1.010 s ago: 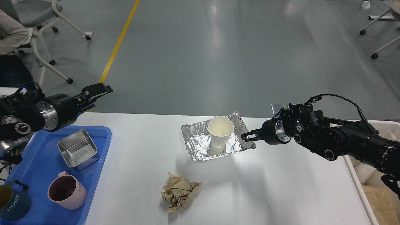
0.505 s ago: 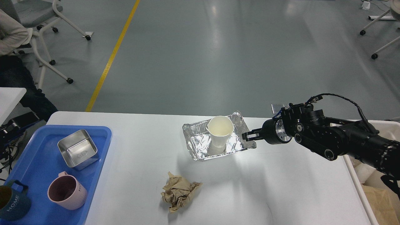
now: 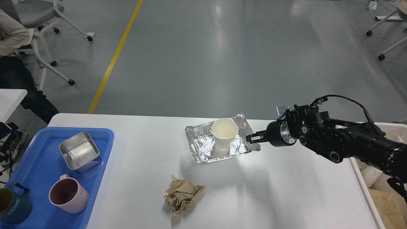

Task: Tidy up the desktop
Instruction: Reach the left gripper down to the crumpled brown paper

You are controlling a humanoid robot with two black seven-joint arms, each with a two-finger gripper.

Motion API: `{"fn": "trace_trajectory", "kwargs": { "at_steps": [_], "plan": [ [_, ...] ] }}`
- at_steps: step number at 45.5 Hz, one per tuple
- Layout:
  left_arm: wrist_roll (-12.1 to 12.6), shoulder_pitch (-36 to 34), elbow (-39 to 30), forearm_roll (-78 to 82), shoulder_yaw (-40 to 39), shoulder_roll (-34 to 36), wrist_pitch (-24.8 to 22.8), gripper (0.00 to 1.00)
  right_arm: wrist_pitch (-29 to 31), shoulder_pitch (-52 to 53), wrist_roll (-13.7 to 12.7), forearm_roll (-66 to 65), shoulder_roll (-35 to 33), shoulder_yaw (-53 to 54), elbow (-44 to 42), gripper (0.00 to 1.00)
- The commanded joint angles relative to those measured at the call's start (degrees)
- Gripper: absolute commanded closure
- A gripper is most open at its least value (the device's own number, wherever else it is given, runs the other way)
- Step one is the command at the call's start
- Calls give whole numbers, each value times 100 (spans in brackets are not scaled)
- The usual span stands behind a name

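Note:
A crumpled foil tray [image 3: 203,149] is held in the air over the white desktop's back middle, with a white paper cup [image 3: 224,130] standing in it. A ball of crumpled brown paper [image 3: 182,195] lies toward the front. My right gripper [image 3: 251,138] comes in from the right and is closed on the foil tray's right rim, low over the table. My left gripper is out of view.
A blue tray [image 3: 38,165] at the left holds a square steel box [image 3: 79,151], a pink mug [image 3: 68,194] and a dark teal mug [image 3: 11,203]. A cream-white bin [image 3: 386,127] stands off the table's right edge. A seated person and chairs are at the far left.
My left arm has pulled back out of view to the left. My right gripper and the foil tray have stayed in place.

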Motion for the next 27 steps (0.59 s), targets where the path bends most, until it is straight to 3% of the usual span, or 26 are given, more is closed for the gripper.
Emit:
{"fn": "trace_trajectory", "kwargs": {
  "at_steps": [1,4,17,27],
  "plan": [
    [90,-37,78,83,-59,-598,3,13,0,16,0,0,0,0,0,100],
    [205,-63,105,267,-68,-1247,3,13,0,8,0,0,-9,0,9,100],
    [249,-336,403,743,28,-3375,-50,12,0,8,0,35,-88,0,27,100],
    [240,-380,544,769,635,-4061,-59,8,0,8,0,35,-106,0,27,100]
  ]
}}
